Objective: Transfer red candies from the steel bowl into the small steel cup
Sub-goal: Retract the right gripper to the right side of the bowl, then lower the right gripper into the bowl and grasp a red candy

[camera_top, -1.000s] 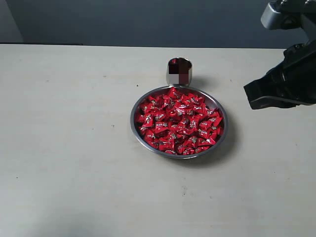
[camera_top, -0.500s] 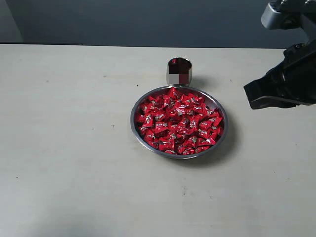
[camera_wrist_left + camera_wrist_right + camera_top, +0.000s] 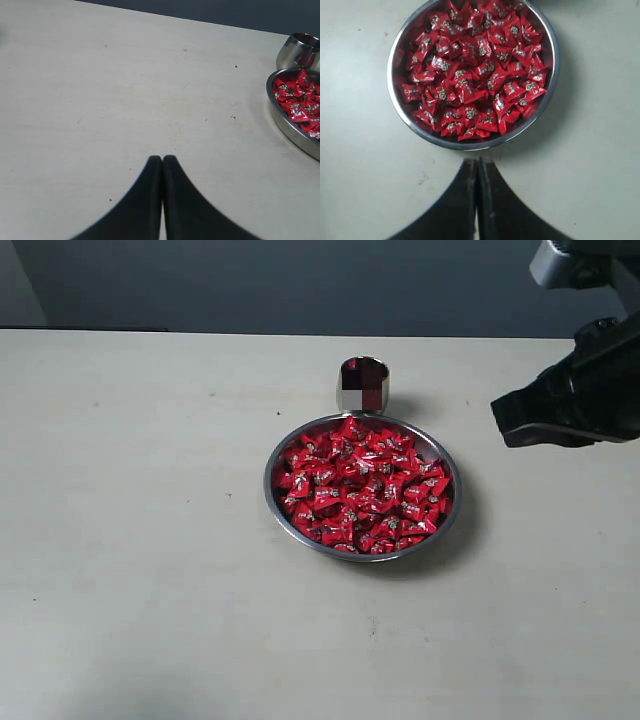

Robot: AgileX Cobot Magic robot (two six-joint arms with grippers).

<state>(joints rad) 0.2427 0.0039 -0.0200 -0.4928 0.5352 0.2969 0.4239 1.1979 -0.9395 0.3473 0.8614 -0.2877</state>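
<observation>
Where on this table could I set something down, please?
The table is bare, in the exterior view, along the left of the steel bowl and in front of it. Right of the bowl is bare too, though the shut right gripper hangs there. It is crowded where the small steel cup stands close behind the bowl, itself heaped with red candies.

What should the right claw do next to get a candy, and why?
Probably open the right claw before lowering it. It is shut and empty, and it hangs just outside the rim of the steel bowl, not over it. The red candies lie heaped in the bowl, so the claw needs a gap to pinch one for the small steel cup.
</observation>
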